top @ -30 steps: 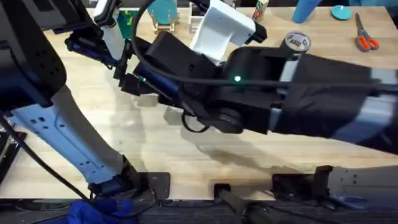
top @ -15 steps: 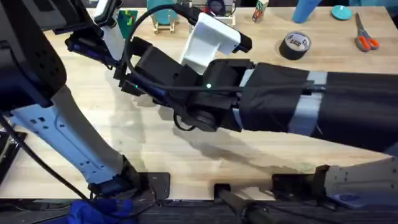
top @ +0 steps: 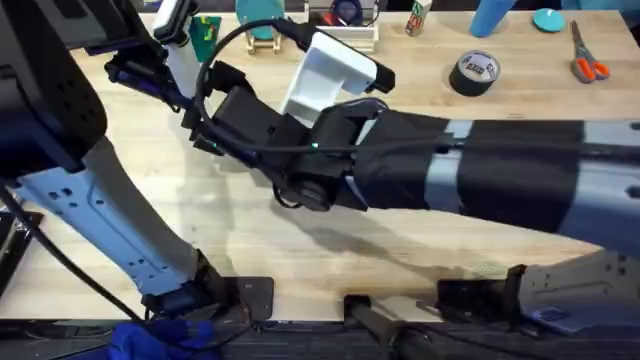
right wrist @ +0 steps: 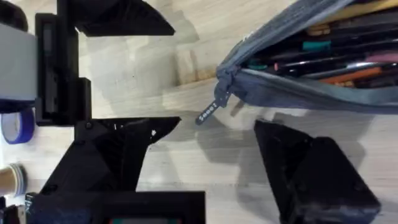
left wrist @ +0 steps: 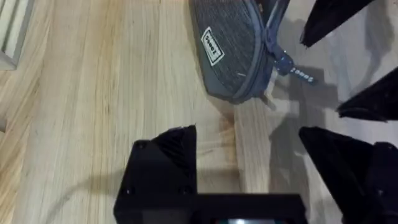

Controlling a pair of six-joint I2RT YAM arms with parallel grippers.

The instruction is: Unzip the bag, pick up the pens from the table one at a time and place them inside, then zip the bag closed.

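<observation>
The blue-grey bag (left wrist: 231, 48) lies on the wooden table (left wrist: 93, 93), under both arms in the overhead view. Its zipper is open at this end in the right wrist view, and several pens (right wrist: 323, 59) lie inside the bag (right wrist: 311, 93). The metal zipper pull (right wrist: 210, 113) hangs off the bag's end, just ahead of my right gripper (right wrist: 217, 124), which is open and holds nothing. My left gripper (left wrist: 245, 134) is open too, over bare wood just short of the bag's end, facing the right gripper's fingers (left wrist: 373, 99).
At the table's back stand a black tape roll (top: 475, 72), orange-handled scissors (top: 588, 62), a blue cup (top: 490, 15) and a small wooden stand (top: 262, 35). The right arm (top: 480, 185) stretches across the middle of the table.
The right arm has reached further left across the table, bringing its gripper closer to the left gripper. The left arm has stayed put.
</observation>
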